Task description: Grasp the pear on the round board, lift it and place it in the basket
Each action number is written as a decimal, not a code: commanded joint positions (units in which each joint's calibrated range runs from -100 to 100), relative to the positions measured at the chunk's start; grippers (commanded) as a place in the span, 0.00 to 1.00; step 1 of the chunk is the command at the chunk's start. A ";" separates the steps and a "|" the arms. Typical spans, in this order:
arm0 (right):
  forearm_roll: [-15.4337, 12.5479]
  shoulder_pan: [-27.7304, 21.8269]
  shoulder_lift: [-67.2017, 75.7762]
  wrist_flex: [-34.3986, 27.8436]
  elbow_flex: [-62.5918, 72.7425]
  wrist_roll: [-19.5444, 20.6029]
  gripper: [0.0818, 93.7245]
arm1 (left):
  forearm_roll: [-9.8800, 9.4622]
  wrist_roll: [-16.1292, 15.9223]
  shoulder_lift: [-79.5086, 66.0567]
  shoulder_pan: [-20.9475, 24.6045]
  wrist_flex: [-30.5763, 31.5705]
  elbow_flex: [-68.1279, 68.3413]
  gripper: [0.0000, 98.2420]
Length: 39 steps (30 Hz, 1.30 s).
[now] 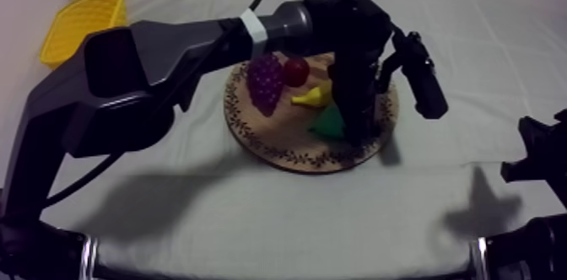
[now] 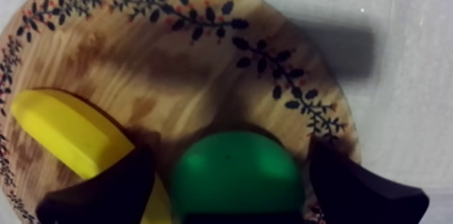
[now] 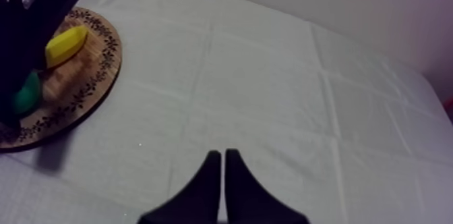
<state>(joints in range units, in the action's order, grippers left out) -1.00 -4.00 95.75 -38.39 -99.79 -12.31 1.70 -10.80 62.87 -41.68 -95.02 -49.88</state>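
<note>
Left wrist view shows left gripper (image 2: 229, 158) spread around the pear (image 2: 236, 179) on the wooden board (image 2: 168, 65), right gripper (image 3: 223, 154) pressed together.

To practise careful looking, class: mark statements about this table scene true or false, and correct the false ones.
The green toy pear lies on the round wooden board with patterned rim. True.
The purple toy grapes are in the yellow mesh basket. False: the grapes sit on the board.
The left gripper has its black fingers apart, either side of the pear. True.
The right gripper is open. False: its fingers lie together.
</note>
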 commanded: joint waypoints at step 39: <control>0.00 0.01 0.01 0.00 0.01 -0.02 0.00 | -3.51 5.25 -38.76 4.49 -0.61 20.27 0.42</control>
<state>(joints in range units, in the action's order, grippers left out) -1.00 -4.00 95.75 -38.39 -99.79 -12.23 -1.49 -5.65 29.61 -37.52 -95.40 -29.64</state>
